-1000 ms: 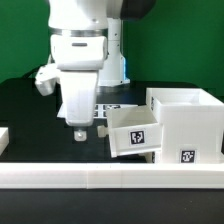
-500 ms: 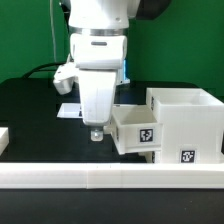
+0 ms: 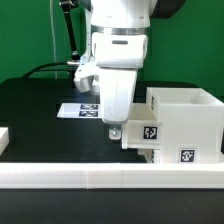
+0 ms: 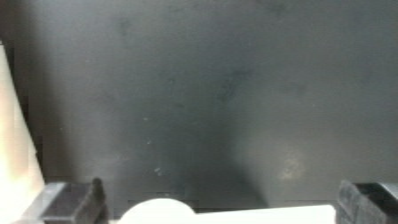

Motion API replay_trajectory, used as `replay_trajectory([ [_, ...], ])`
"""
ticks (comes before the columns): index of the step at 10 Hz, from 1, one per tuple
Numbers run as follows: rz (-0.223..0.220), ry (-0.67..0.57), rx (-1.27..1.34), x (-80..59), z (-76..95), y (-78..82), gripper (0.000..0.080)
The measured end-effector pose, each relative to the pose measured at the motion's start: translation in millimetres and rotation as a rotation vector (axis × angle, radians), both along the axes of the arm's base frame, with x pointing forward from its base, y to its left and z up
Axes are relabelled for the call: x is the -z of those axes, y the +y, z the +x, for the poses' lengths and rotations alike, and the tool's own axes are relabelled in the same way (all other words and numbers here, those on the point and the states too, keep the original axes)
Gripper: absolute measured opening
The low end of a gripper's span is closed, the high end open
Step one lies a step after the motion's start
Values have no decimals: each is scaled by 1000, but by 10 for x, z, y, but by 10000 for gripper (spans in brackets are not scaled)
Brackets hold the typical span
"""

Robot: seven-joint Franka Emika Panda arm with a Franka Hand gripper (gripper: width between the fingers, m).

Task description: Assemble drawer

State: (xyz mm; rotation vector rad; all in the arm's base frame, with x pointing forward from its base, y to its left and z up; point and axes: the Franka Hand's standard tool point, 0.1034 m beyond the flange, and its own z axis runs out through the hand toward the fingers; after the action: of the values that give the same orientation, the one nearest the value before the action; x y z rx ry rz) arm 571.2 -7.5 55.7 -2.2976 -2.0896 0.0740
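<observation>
The drawer's white cube housing stands at the exterior view's right, open on top. A small white tray with a square tag still sticks well out of the housing's left face. My gripper hangs right against the tray's outer end, fingertips near the table. In the wrist view the two dark fingers stand wide apart, so the gripper is open. A rounded white edge of the tray shows between them, not clamped.
The long low white border wall runs across the front. The marker board lies flat on the black table behind the gripper. Another white part shows at the exterior view's left edge. A black cable hangs at the back left.
My gripper has moved toward the exterior view's right, and the tray has slid with it, from sticking out tilted to sticking out straighter and less far.
</observation>
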Motion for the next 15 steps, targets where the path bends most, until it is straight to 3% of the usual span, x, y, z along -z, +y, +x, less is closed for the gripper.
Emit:
replay_trajectory([
  [1, 2, 1, -15, 21, -23, -40, 648],
  [3, 3, 32, -74, 75, -116, -286, 648],
  [6, 2, 29, -60, 74, -113, -278, 648],
  [8, 7, 12, -127, 7, -10, -281, 648],
  [12, 14, 2, -115, -103, 106, 23, 648],
  [15, 13, 4, -110, -92, 100, -11, 648],
])
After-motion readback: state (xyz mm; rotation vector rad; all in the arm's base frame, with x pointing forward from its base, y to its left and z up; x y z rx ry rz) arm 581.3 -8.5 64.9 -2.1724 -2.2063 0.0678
